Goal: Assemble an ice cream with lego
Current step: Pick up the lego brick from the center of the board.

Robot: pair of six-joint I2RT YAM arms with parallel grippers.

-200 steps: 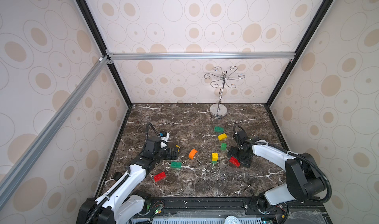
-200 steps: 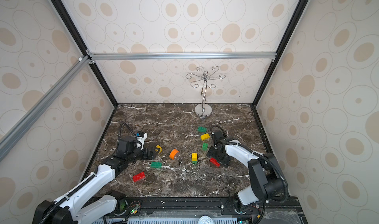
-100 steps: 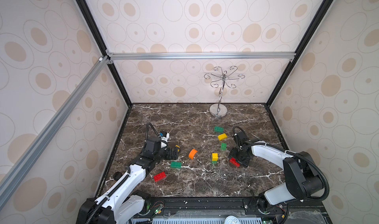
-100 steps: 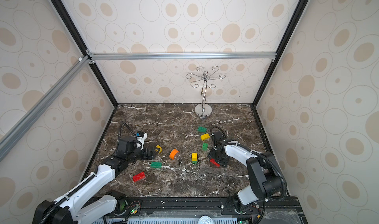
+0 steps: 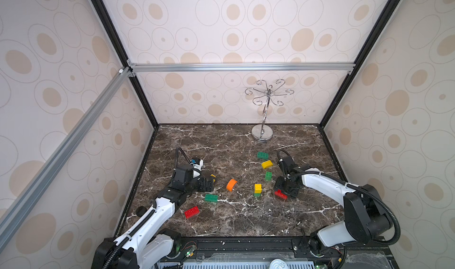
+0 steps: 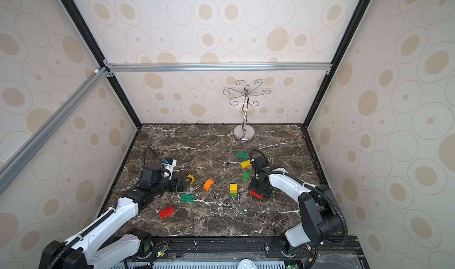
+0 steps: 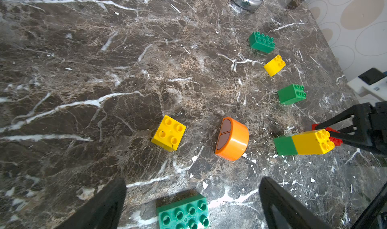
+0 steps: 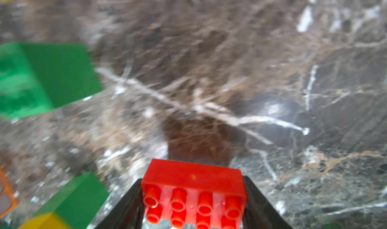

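The right gripper (image 8: 193, 196) is clamping the red brick (image 8: 192, 175) by its two short ends: both black fingers are pressing against it and the brick is filling the space between the jaws, with its studs facing the wrist camera. In a top view the gripper (image 5: 283, 190) is sitting very low over the table (image 5: 221, 144), and I cannot tell whether the brick is already clear of the surface. To do this pick well, I am thinking the gripper should be squeezing evenly and rising straight up, so the brick is not turning in the jaws, and it should be watching the yellow-and-green stack (image 5: 257, 190), which is standing just beside the gripper on its inner side and could be knocked over. The left gripper (image 7: 192, 181) is hanging with its jaws wide apart and holding nothing; a green oblong brick (image 7: 184, 213) is lying on the table just below the open jaws, and the orange domed piece (image 7: 232, 138) is lying a little ahead of them
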